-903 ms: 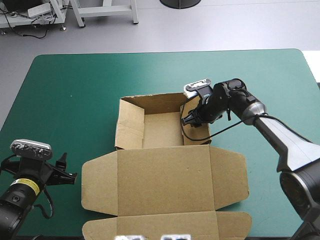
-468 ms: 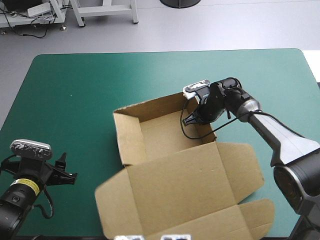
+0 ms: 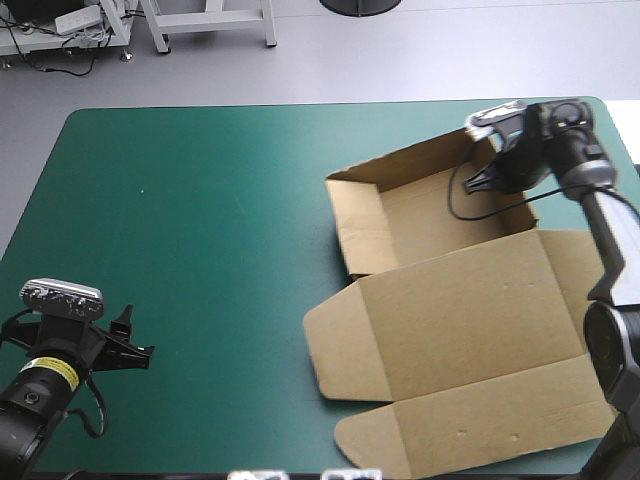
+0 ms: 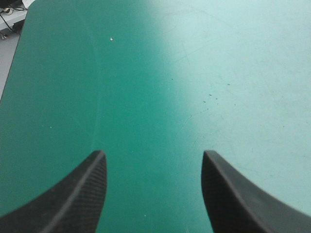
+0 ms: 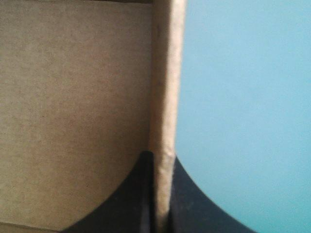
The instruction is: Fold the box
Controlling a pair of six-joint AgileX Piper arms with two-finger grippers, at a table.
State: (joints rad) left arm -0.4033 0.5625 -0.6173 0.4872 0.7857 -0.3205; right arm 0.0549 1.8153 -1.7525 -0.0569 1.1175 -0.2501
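**box hauled right and turned; right wall now pinched**

high view. shows the box displaced since the earlier pictures: dragged from the table's middle toward its right edge and turned. puts the open tray near the far right corner and the flat lid toward the near right edge, possibly just over it, though the arm hides that stretch. places the right gripper at the tray's right wall, with its grip not resolved from here. places the left gripper well apart from the box, near the near left corner, over bare teal-green cover. reads as a repositioning, not a fold: walls already raised, lid not yet lifted, board now farther from the left arm.

left wrist view. shows nothing but cover between and ahead of the left gripper. shows the black fingers wide apart, holding nothing. confirms no board within reach, which the high view only implies.

right wrist view. supplies what the high view lacks: right gripper all but closed on the upright wall, one finger inside the tray, the other outside over the cover. gives no sign of the lid or of the box's place on the table; refer to the high view for both.
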